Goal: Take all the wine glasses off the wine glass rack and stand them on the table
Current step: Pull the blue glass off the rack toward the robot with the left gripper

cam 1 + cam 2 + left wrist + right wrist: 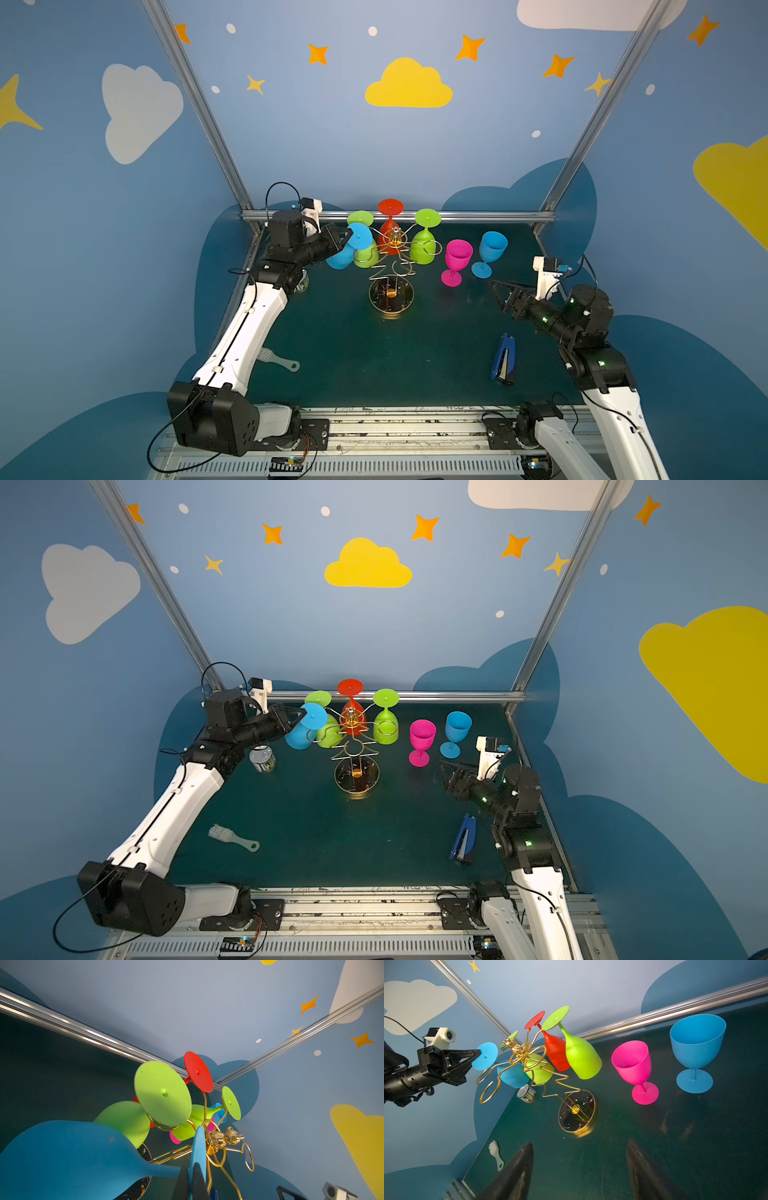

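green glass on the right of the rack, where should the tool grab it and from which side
Likely its foot rim, coming level from the right: the green glass hangs upside down, its flat foot on top, nearest the open right tool.

wine glass rack (391,266) centre | standing glasses (457,262) right | brush (232,836) front-left | stapler (503,359) front-right

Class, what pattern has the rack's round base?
The base is black, pale-flecked, gold-rimmed; best in the right wrist view.
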You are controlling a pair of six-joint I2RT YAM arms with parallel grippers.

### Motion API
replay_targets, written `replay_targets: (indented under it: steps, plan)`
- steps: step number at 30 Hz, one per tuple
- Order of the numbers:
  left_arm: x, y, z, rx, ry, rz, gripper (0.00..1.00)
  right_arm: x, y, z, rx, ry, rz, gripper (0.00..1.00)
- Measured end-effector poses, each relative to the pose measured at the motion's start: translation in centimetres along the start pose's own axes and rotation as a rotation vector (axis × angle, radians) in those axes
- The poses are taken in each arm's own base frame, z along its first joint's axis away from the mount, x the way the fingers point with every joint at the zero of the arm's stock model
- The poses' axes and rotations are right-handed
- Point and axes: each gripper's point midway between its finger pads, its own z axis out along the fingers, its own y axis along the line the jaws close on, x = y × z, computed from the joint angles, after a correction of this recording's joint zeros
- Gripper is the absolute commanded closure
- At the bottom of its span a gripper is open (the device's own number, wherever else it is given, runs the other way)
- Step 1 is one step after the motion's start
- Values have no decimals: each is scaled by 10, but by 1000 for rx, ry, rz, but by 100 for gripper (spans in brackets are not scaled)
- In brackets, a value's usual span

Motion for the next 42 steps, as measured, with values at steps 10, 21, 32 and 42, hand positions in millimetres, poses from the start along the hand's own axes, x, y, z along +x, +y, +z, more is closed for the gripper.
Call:
replay_targets:
  steps: [10, 21, 32, 42]
  plan:
    - [-6, 19, -39, -28, -85, -42, 97, 1, 0, -2, 1, 2, 0, 30]
    - [-27, 3, -115, 3, -246, -53, 97, 2, 1, -2, -3, 4, -15, 30]
    - [-37, -52, -149, 257, -150, -158, 97, -8, 30, 11, -165, 38, -77, 30]
    - [9, -149, -207, 459, 8, 59, 97, -11, 103, 0, -440, 27, -269, 29]
